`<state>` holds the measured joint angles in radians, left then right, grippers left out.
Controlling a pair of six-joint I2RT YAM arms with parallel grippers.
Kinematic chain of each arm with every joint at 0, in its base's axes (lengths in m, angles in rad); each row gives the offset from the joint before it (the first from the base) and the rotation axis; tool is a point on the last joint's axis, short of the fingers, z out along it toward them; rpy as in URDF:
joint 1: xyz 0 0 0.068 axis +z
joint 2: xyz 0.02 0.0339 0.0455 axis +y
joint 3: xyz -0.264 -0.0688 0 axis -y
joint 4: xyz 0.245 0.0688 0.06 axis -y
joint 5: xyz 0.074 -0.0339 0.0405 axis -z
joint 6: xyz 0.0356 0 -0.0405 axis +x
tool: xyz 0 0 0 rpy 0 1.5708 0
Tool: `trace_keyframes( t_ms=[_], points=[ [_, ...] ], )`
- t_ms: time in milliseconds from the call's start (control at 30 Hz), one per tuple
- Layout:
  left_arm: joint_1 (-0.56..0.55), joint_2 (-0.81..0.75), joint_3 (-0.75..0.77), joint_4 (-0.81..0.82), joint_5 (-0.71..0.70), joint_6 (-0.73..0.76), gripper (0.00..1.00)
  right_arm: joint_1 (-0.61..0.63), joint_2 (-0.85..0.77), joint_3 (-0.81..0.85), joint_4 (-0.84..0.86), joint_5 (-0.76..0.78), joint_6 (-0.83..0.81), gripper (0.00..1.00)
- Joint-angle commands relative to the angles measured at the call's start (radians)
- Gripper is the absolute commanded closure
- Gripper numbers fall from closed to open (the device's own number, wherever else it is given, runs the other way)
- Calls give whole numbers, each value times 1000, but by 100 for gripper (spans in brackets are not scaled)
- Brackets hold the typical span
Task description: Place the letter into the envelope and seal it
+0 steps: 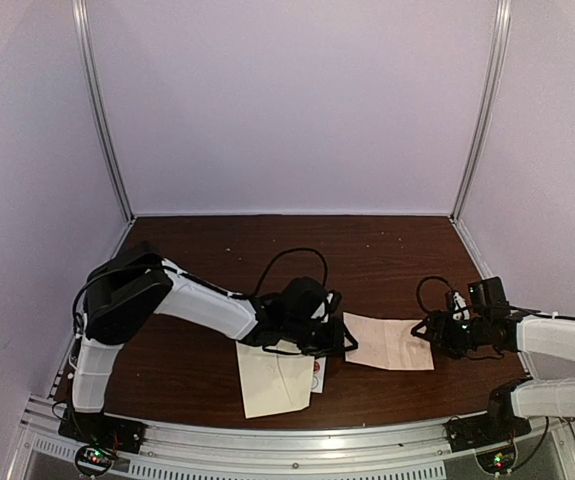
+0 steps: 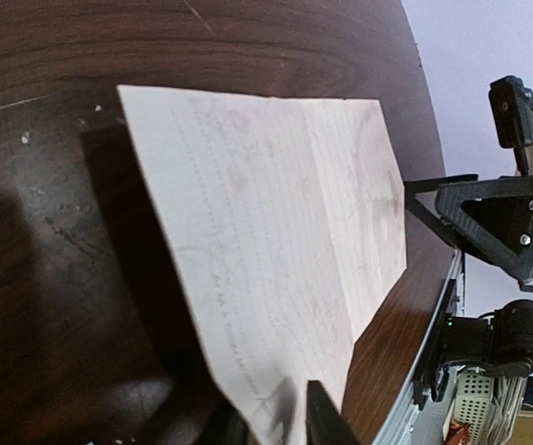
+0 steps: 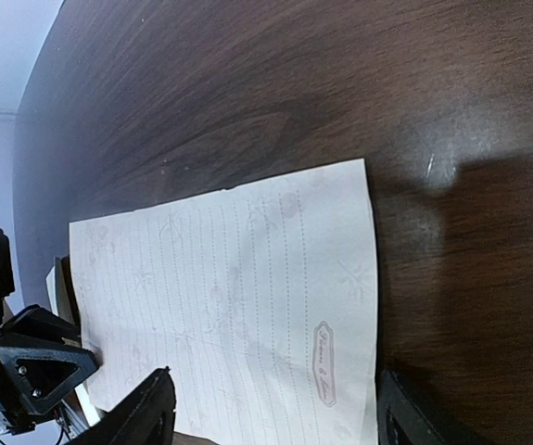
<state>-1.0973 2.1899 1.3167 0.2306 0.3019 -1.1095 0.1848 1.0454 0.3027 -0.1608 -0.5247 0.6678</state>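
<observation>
On the table (image 1: 387, 250), the letter (image 1: 387, 342) lies lengthwise left to right

— What encloses the space?
— Plain pale lilac panels: far wall (image 1: 287, 100), left wall (image 1: 17, 150), right wall (image 1: 557, 150), joined by metal corner strips (image 1: 102, 110).
— Underneath?
— A dark wood-grain table (image 1: 367, 250), with an aluminium rail (image 1: 297, 440) along its near edge.

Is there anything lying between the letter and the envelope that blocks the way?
Nothing visible blocks it. Between the letter and the envelope are only the left gripper, jaws at the letter's edge, and a small white card.
</observation>
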Motion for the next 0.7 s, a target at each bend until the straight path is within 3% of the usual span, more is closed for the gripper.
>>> trace_keyframes(
  t_ms=[0, 33, 367, 533, 667],
  points=[
    [-11, 6, 37, 69, -2, 1, 94, 8, -23, -8, -11, -12, 21, 25],
    [-11, -7, 37, 68, -10, 14, 100, 8, -32, 0, -21, -10, 21, 25],
    [-13, -338, 2, -20, -86, 261, 100, 6, -187, 162, -137, 29, 19, 13],
    [-13, -514, -5, -167, -79, 388, 100, 8, -299, 164, 21, -177, 45, 6],
    [-12, -641, -44, -188, 10, 462, 100, 14, -358, 139, 215, -362, 117, 0]
  ],
)
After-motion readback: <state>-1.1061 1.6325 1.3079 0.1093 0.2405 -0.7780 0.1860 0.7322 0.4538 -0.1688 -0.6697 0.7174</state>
